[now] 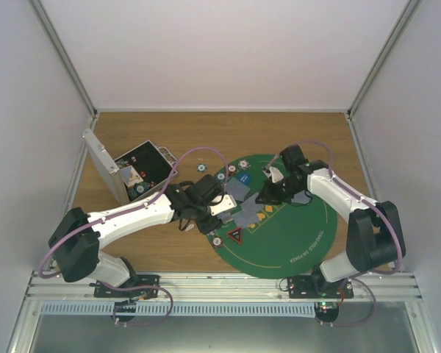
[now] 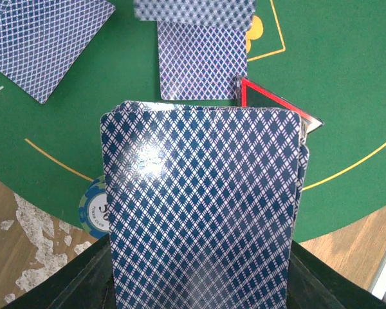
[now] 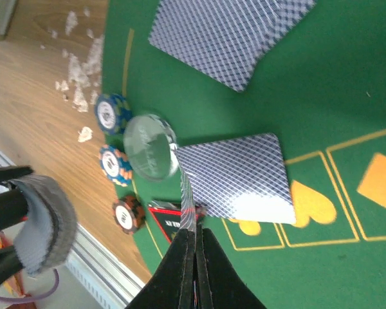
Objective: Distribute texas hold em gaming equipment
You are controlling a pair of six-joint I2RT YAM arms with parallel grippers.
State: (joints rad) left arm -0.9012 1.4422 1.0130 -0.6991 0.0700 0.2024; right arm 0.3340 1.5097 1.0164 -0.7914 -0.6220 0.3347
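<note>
My left gripper [image 1: 214, 208] is shut on a deck of grey-blue-backed cards [image 2: 202, 206], held over the left edge of the green mat; the deck hides its fingertips. My right gripper [image 3: 194, 235] is shut on a single card [image 3: 188, 190], seen edge-on, just above a face-down card [image 3: 235, 177] on the mat. More face-down cards [image 3: 231, 32] lie spread further off. A red-triangle token [image 3: 166, 217] lies by the mat edge, also in the left wrist view [image 2: 265, 100]. Striped chips [image 3: 112, 112] [image 3: 114, 164] [image 3: 128, 214] sit along the mat edge.
The round green felt mat [image 1: 301, 235] covers the table's middle right. An open silver case [image 1: 128, 173] stands at the back left. A clear round disc [image 3: 149, 145] lies beside the chips. Orange suit shapes are printed on the mat and a blue token [image 1: 245, 179] lies on it.
</note>
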